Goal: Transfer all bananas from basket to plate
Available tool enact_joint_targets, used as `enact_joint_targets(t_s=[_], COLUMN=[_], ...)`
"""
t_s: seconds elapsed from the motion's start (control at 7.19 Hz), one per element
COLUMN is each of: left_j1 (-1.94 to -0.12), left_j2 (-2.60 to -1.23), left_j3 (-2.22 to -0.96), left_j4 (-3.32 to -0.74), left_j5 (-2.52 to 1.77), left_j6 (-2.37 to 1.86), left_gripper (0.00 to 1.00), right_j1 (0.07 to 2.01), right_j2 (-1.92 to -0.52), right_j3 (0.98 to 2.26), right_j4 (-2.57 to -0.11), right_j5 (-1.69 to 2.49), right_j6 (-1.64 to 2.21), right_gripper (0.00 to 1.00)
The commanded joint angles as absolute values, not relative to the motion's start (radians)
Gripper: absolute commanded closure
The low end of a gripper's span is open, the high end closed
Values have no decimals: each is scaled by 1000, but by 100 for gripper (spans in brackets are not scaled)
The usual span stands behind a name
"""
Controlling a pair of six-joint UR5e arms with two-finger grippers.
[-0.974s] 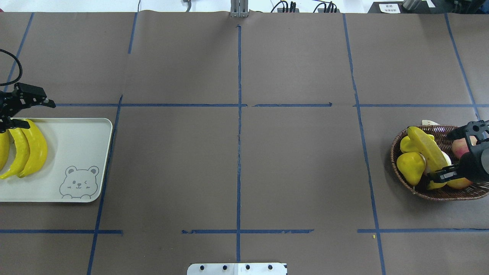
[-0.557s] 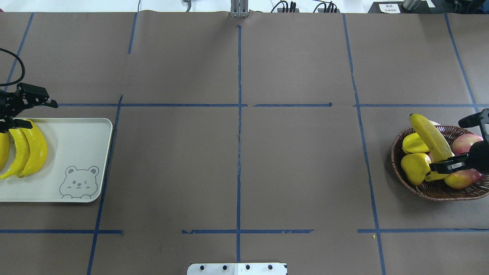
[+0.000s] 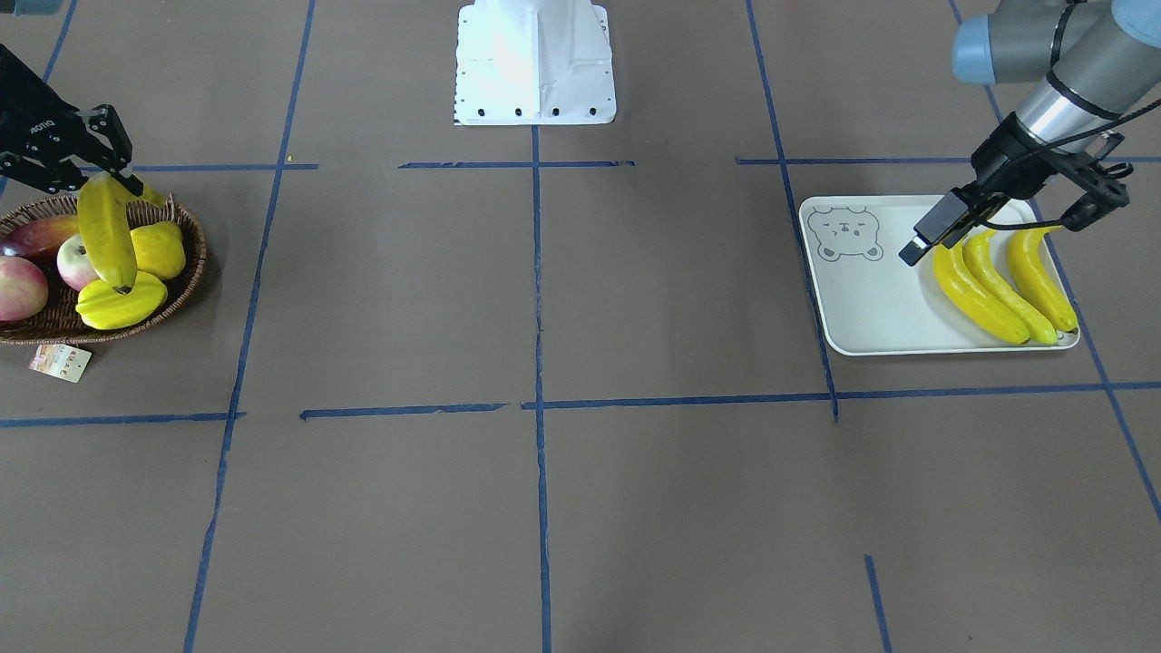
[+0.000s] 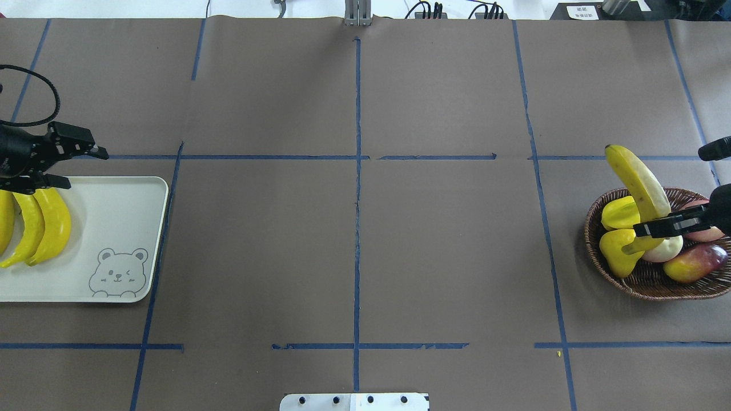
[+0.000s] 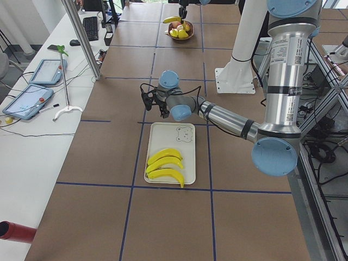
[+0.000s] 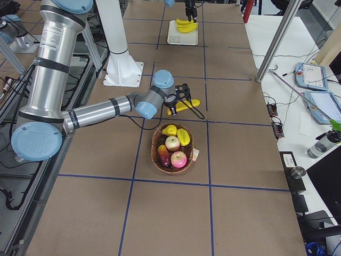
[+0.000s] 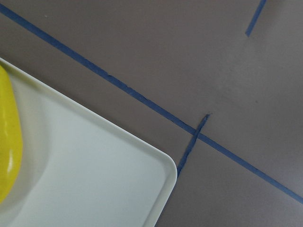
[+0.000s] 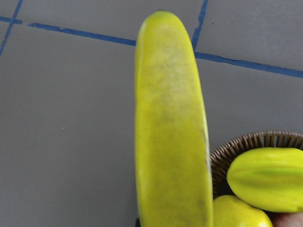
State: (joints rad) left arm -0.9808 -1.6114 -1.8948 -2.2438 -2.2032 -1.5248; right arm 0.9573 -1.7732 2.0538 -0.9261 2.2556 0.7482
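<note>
Left gripper (image 4: 88,169): jaws spread wide, nothing between them. It hovers over the far edge of the plate (image 4: 114,217). Three bananas (image 4: 31,228) lie side by side on the plate, flat, touching or nearly so. Their far ends sit right under the lower finger, and the rest run from the claw toward the robot. The bear drawing (image 4: 119,273) is in the plate corner away from the claw, near side, well apart from the bananas. The left wrist view shows only a plate corner, one banana edge and blue tape (image 4: 357,171) on brown paper.

Right gripper (image 3: 109,180): pinching the fourth banana (image 4: 642,185) near one end. The banana sticks out from the claw, long body tilted, held above the basket (image 4: 657,288) and reaching past its rim. In the right side view it is clear of the fruit. Below the claw in the basket are a star fruit (image 4: 619,214), a pear (image 4: 617,254) beside it and apples (image 4: 694,262) on the claw's arm side. A paper tag (image 3: 60,361) lies just outside the basket rim.
</note>
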Motion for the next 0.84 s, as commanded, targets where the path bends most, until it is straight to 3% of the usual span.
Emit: enact_joint_targets(t_s=[0.0,0.28,0.7], left_j1=[-969,-893,-844], left_j2=[-1679,-1779,-1899], left_j3=[-1939,-1937,-1928], left_j4=[-2246,-2247,-2246], left_j5=[-2204,-2204,-2203], left_j6=[-1526,-1554,-1638], left_gripper=[0,0,0], right_j1=[904,806,658], right_j2=[-1657,-1588,-1452], right_j3=[2037,2005,2000], right_j4=[-910,-737,-698], right_j5=[2266,2211,2039], right_j6=[906,1139,1311], right_gripper=[95,95,95])
